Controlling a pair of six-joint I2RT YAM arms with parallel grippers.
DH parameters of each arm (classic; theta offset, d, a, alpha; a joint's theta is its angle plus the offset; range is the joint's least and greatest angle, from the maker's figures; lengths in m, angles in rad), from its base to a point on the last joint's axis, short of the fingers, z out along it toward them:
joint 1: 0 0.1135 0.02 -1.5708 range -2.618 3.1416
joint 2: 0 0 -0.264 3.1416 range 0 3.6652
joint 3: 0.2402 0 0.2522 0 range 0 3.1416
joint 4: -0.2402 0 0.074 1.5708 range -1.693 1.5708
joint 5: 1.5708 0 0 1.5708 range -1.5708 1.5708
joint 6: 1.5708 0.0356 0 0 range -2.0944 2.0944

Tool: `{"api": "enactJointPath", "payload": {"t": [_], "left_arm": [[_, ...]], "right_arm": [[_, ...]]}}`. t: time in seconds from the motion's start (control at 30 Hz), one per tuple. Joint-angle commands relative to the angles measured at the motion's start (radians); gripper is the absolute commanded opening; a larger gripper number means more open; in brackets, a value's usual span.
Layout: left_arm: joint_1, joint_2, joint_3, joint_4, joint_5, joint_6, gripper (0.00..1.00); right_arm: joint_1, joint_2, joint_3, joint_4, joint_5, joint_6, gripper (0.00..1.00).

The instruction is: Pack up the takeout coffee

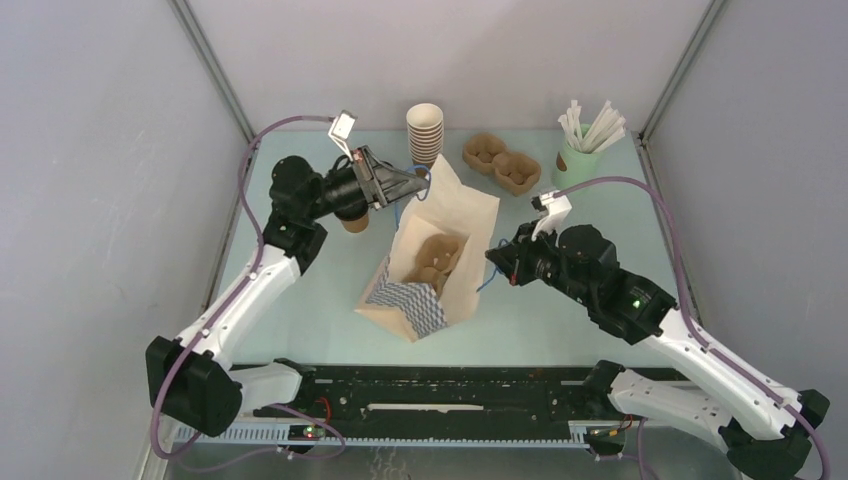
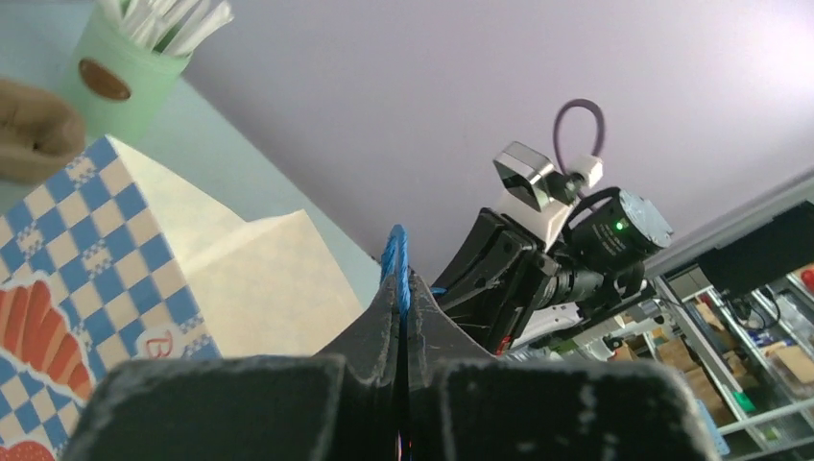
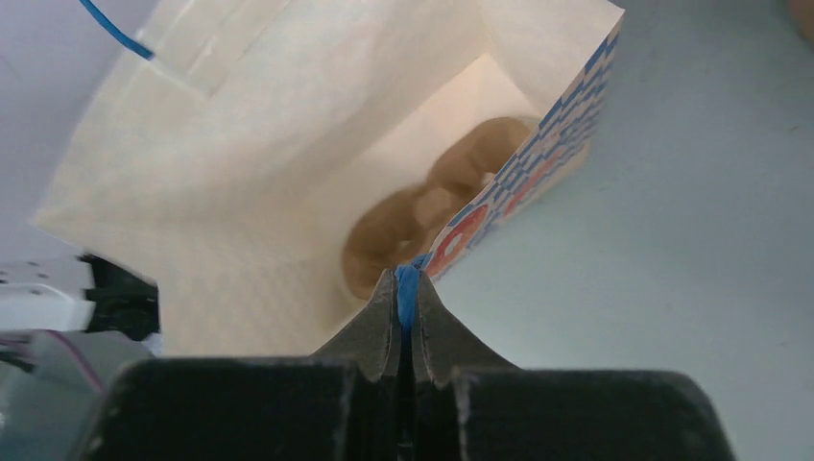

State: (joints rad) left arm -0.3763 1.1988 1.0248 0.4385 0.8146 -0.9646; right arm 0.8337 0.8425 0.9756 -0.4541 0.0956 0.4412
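Reaching in from opposite sides, left gripper and right gripper each pinch a blue handle of the paper bag; the takeout coffee stands beneath the left wrist, toward the tabletop's left edge.

Bag — matt cream paper, creased, with blue-white check print on the outside. Handle cord: blue, twisted. Tray in the bag and spare tray: brown moulded pulp, rough, dull. Cup stack: brown kraft paper, white inside. Green cup: pale, matt; straws white, matt. Fingers of the left gripper — black plastic, grainy, matt. Left arm shell: white plastic, glossy. Table: pale teal, smooth, low sheen.
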Motion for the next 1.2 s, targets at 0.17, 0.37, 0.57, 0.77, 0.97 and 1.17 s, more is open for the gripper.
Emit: {"api": "enactJointPath", "payload": {"t": [0.17,0.37,0.57,0.77,0.97,1.17], "left_arm": [[-0.027,0.033,0.303,-0.689,-0.166,0.345,0.0],[-0.073,-0.021,0.262,-0.76,-0.243,0.556,0.0],[-0.148,-0.098,0.201,-0.691,-0.402,0.706,0.0],[-0.16,-0.025,0.296,-0.671,-0.377,0.624,0.0],[-0.159,0.064,0.441,-0.766,-0.466,0.474,0.0],[-0.12,0.194,0.566,-1.027,-0.556,0.415,0.0]], "right_arm": [[-0.034,-0.033,-0.092,0.205,-0.052,-0.365,0.0],[0.057,0.013,-0.06,0.2,0.134,-0.435,0.0],[0.078,0.049,-0.061,0.278,0.242,-0.564,0.0],[0.016,0.064,-0.004,0.261,0.206,-0.588,0.0],[-0.027,0.133,0.317,-0.079,0.07,-0.535,0.0],[-0.104,0.208,0.452,-0.369,-0.004,-0.366,0.0]]}}
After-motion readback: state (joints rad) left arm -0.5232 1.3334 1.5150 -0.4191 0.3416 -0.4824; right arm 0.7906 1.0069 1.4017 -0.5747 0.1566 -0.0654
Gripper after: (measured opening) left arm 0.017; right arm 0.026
